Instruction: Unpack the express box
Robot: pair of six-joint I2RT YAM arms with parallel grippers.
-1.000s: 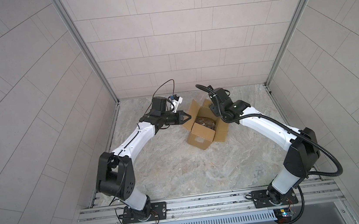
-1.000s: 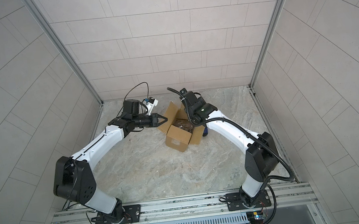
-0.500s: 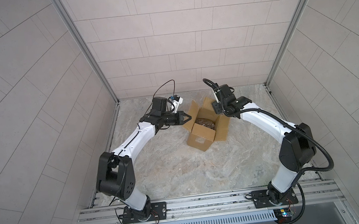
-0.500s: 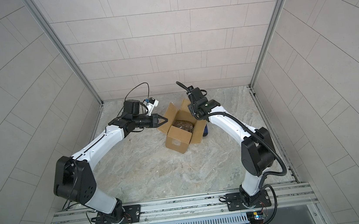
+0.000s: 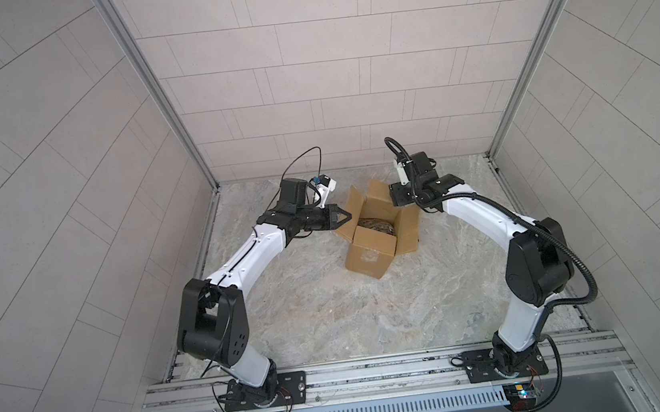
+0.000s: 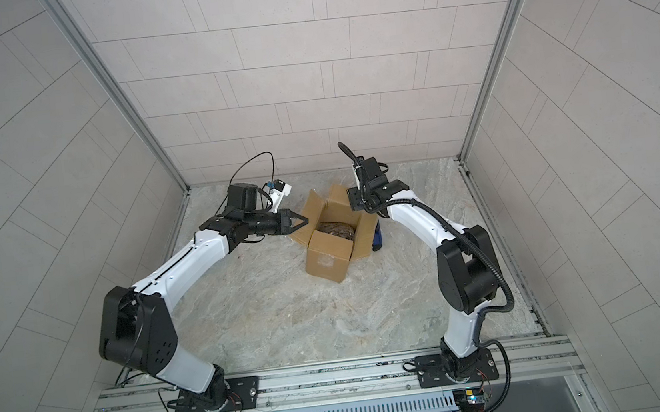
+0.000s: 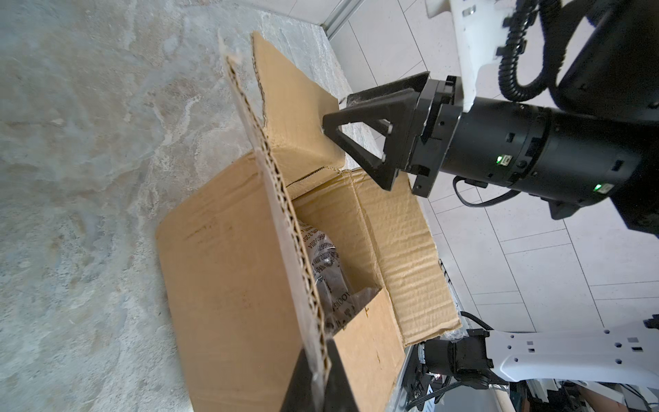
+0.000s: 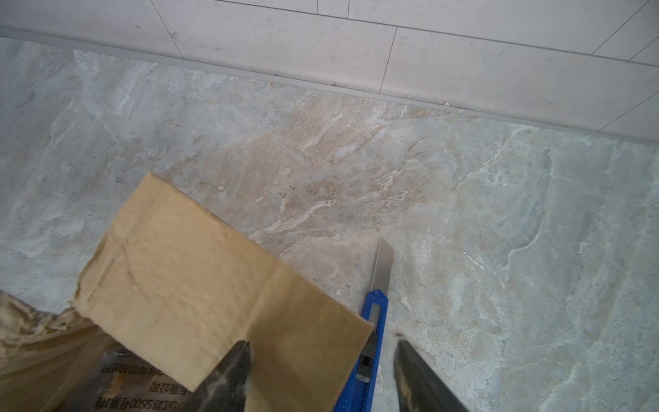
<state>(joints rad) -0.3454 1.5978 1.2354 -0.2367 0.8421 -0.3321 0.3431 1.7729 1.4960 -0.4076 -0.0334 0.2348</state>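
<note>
1. The box (image 5: 370, 248) stands on its base toward the back of the table (image 5: 332, 319), between the two arms. Its top flaps are folded out, and a crinkly printed bag (image 7: 326, 264) lies inside.
2. The left gripper (image 5: 347, 216) is closed tight on the free edge of the side flap (image 7: 276, 199). The left wrist view shows the corrugated edge clamped between its jaws.
3. The right gripper (image 7: 337, 111) is empty, its jaws well apart at the free edge of the back flap (image 7: 296, 107). I cannot tell whether it touches the cardboard.
4. A blue knife (image 8: 376, 314) lies on the table just beside the box, on the right arm's side, with its blade out.
5. The cutting looks done, so the step in hand is probably clearing the opening and taking the bag out.
6. To do it well, the pinch on the side flap should anchor the box so it neither slides nor tips.
7. The right gripper should push the back flap further out if it leans over the opening. It should then come straight down with its jaws wide and close on the bag's upper folds.
8. It should lift straight up and stay clear of the bare blade.
</note>
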